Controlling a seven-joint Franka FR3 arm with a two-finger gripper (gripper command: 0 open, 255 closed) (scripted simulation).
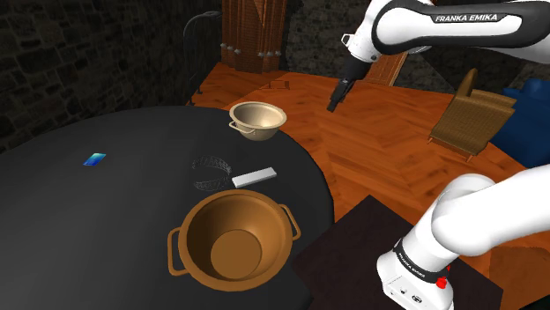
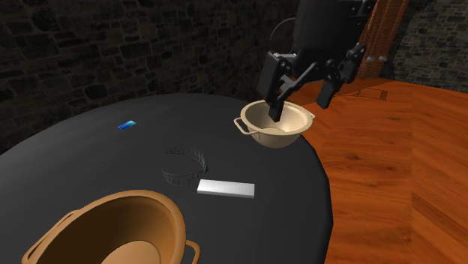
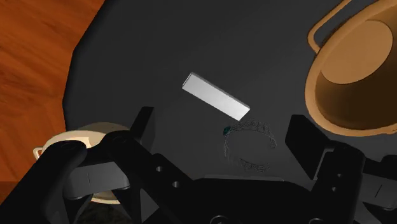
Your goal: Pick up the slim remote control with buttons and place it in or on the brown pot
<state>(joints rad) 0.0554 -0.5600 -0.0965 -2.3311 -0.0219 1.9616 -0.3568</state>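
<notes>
remote control: a slim pale slab, drawn plain with no buttons to make out. it lies flat on the black table, beside the wire ring and near the brown pot, touching neither.
gripper: fingers spread wide, nothing between them. it hangs well above the table's edge by the beige bowl, pointing down.
why so high: probably an approach posture. from here the wrist view takes in remote, ring and pot together, so a target can be lined up before descending.
wire ring: a thin mesh hoop on the table, seen in the gap between the fingers in the wrist view, with the remote just beyond it.
beige bowl: small, handled, mouth up at the table's edge. it is the thing nearest the gripper but not the goal.
brown pot: large, two-handled, upright and empty. it stands near the remote on the stand's side, so the carry looks short.
blue chip: a small flat piece, well apart from everything else.
step in hand: the reach. the remote is untouched and nothing is placed yet.
next move: the remote lies skew to the line between the fingers, so the wrist likely needs a turn to pinch it across its narrow width.
risk: the ring sits close enough to snag a finger, and a thin flat slab may slip.
</notes>
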